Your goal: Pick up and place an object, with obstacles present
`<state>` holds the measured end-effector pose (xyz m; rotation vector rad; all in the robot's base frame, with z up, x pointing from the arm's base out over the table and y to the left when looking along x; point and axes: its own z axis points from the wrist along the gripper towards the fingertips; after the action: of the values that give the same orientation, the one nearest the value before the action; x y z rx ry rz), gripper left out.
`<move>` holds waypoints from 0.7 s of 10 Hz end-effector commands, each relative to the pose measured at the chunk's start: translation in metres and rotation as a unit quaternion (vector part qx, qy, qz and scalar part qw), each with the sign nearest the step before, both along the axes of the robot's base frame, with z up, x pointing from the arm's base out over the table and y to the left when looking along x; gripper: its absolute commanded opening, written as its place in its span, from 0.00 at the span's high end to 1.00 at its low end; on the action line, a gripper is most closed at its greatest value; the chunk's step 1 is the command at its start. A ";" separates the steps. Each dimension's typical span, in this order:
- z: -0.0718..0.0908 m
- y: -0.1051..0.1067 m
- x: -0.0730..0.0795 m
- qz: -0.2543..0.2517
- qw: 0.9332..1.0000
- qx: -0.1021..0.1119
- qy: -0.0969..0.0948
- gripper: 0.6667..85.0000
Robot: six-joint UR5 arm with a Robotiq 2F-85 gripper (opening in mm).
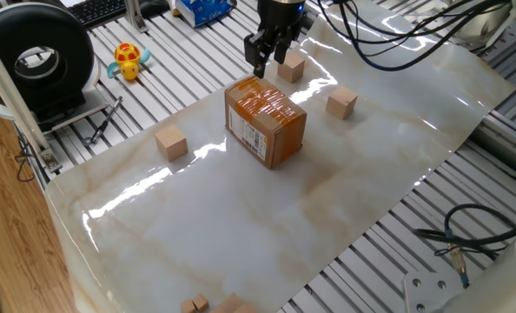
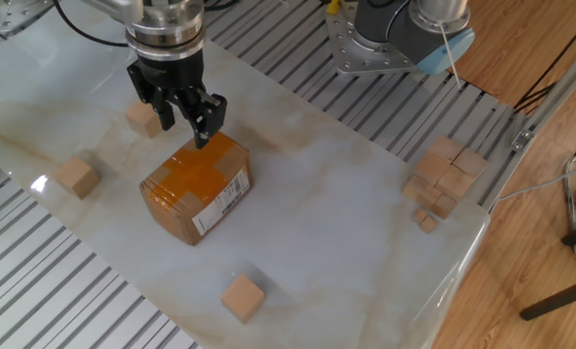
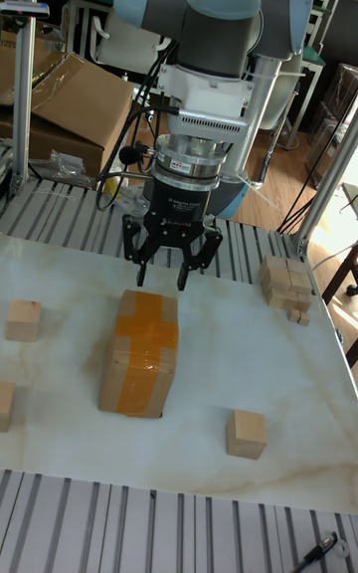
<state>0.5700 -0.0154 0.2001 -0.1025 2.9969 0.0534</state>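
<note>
Tall fixed view, left to right. Two light-tan wooden cubes lie at the left edge of the marble-patterned sheet (image 3: 199, 454): one cube (image 3: 24, 320) farther back, the other (image 3: 5, 406) cut off by the frame edge. Next comes the cardboard box (image 3: 141, 353), crossed with glossy orange-brown tape, resting flat on the sheet. My gripper (image 3: 164, 280) hangs just above the box's far end, fingers spread and holding nothing (one fingertip (image 3: 184, 279) shows dark against the pale sheet). To the right of the box, nearer the camera, sits a single wooden cube (image 3: 246, 434), well apart from my fingers. At the far right a pile of wooden cubes (image 3: 283, 286) stands at the sheet's edge.

One fixed view, left to right. A yellow toy (image 1: 129, 60) lies on the slatted table (image 1: 180, 52), off the sheet. A cube (image 1: 171, 143) sits left of the box (image 1: 266, 122), whose white printed label faces this camera. My gripper (image 1: 262, 66) is above the box's far corner, a cube (image 1: 290, 66) just beside it. Another cube (image 1: 341, 103) lies to the right, apart from the box.
</note>
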 end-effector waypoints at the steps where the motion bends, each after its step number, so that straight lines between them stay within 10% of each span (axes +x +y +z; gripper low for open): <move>1: 0.003 0.009 0.007 -0.036 0.999 0.026 -0.012 0.35; 3: 0.003 0.016 -0.002 -0.012 0.999 0.036 0.004 0.36; 7: -0.007 -0.038 -0.005 0.044 0.999 0.029 0.005 0.36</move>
<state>0.5640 -0.0347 0.1988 -0.1524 3.0132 0.1197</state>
